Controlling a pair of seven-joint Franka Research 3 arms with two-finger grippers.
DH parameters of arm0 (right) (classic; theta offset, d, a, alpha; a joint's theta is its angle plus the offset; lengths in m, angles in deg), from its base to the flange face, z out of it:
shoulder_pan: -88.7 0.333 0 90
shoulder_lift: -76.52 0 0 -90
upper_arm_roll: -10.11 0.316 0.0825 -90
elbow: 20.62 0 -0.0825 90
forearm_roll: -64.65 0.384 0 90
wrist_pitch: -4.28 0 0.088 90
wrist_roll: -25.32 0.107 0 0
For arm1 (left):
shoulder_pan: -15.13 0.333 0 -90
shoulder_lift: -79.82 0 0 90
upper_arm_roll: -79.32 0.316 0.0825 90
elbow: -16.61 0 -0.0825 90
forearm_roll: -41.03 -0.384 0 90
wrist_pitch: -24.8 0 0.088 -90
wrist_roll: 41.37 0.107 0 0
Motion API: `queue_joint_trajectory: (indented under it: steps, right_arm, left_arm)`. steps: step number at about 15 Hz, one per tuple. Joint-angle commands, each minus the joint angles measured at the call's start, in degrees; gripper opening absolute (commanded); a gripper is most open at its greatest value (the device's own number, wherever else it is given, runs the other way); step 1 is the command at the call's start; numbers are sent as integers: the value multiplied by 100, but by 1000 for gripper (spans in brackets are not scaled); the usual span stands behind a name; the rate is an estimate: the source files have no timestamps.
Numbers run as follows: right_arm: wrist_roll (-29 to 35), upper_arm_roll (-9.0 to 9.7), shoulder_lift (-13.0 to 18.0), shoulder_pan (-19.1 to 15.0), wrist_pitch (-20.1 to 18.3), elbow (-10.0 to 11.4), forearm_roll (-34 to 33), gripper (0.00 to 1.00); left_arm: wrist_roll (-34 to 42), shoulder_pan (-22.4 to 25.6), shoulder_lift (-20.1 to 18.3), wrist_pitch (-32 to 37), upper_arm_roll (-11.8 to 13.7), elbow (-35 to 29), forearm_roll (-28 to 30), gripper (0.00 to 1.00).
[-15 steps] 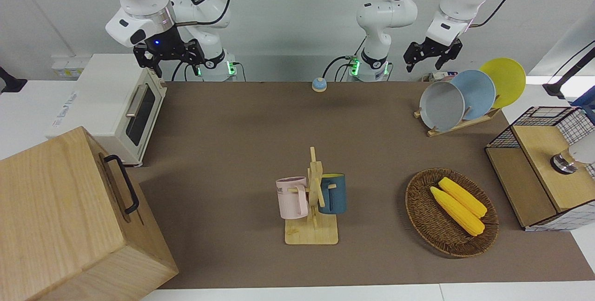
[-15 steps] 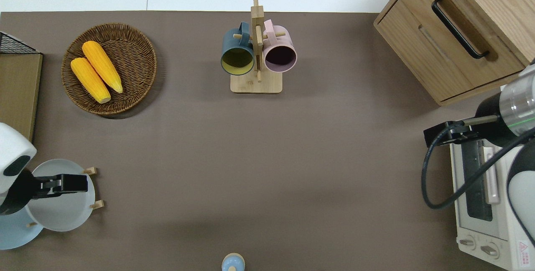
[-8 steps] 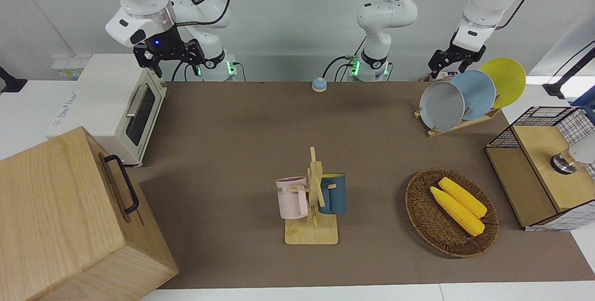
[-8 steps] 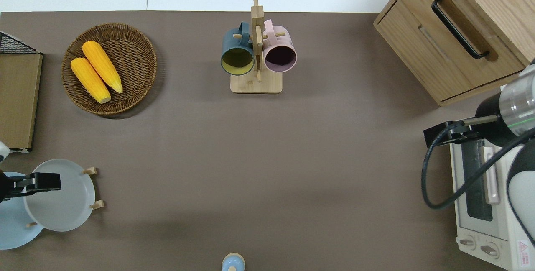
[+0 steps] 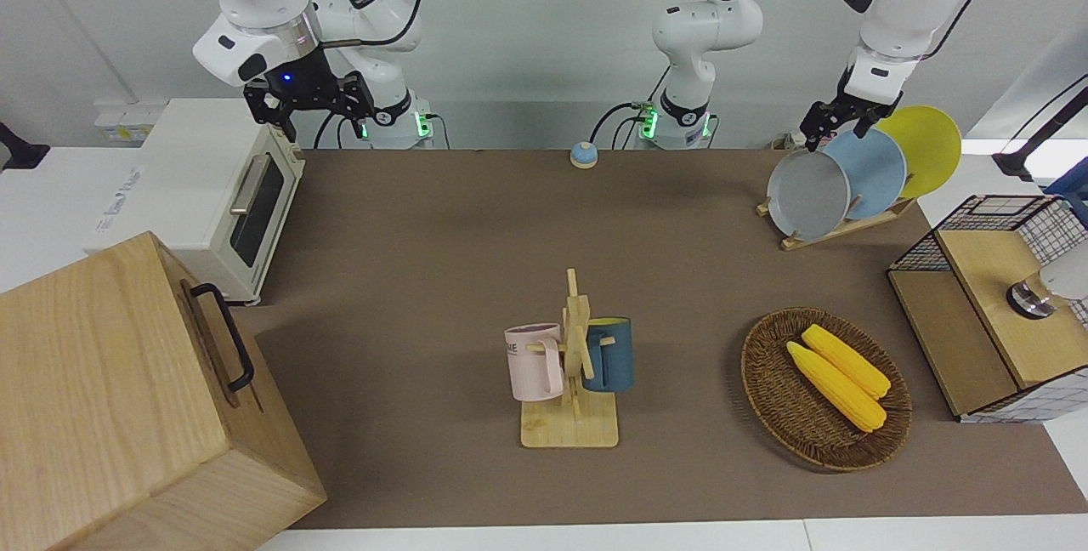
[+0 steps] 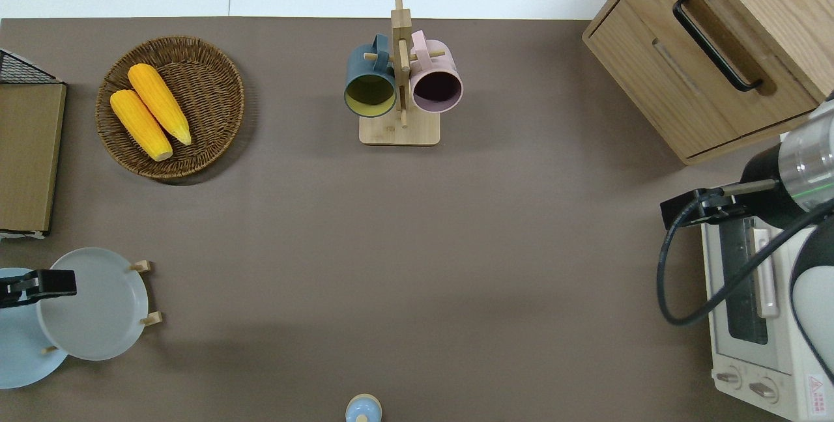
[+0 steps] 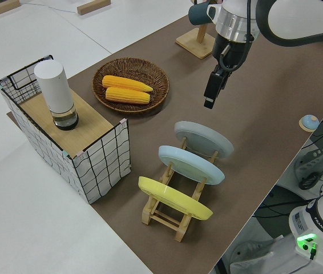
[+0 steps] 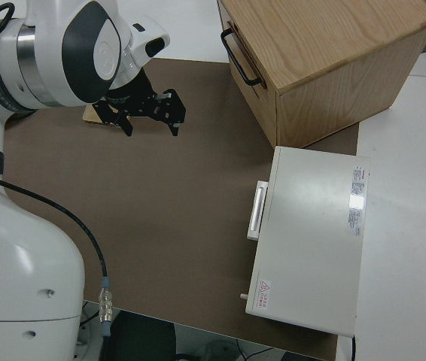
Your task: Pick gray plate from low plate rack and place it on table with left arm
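The gray plate [image 5: 807,194] leans in the end slot of the low plate rack [image 5: 841,228], on the table [image 5: 425,279] at the left arm's end. It also shows in the overhead view [image 6: 94,305] and the left side view [image 7: 204,140]. My left gripper [image 5: 837,126] is open and empty in the air. In the overhead view [image 6: 39,283] it is over the gray plate's rim, where that meets the light blue plate [image 6: 16,344]. In the left side view [image 7: 209,101] it hangs above the gray plate. My right gripper [image 5: 310,105] is open, and its arm is parked.
A yellow plate [image 5: 922,147] stands in the rack beside the blue one. A wicker basket with two corn cobs [image 5: 824,385], a wire-sided box [image 5: 990,304], a mug tree with two mugs [image 5: 574,364], a toaster oven [image 5: 212,194], a wooden cabinet [image 5: 127,398] and a small bell [image 5: 583,154] are on the table.
My left gripper has swung from over the middle of the gray plate toward the left arm's end of the table, to over the plate's rim, and has come lower. The right arm has not moved.
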Motion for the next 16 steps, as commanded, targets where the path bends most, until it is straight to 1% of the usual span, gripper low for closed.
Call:
queue_joint_trajectory:
  steps: [1, 5, 7, 10, 15, 16]
  right_arm:
    - [68, 114, 12, -137, -65, -43, -37, 983]
    - [68, 114, 12, -137, -65, -43, -37, 983]
    - [68, 123, 12, -137, -65, -43, -37, 983]
    - [68, 114, 12, -137, -73, -43, -37, 983]
    - [68, 123, 12, -137, -65, -43, -37, 983]
    - [68, 123, 12, -137, -65, -43, -37, 983]
  left_arm:
    - [46, 68, -172, -423, -6, -528, -329, 993]
    - [46, 94, -137, -747, 2, -853, -672, 993]
    - [46, 199, -94, -1002, 11, -994, -690, 991]
    - [177, 217, 55, -1126, 20, -1108, -690, 989]
    - [196, 244, 135, -1512, 29, -1363, -690, 981]
    - [196, 313, 187, -1539, 29, -1364, -690, 958]
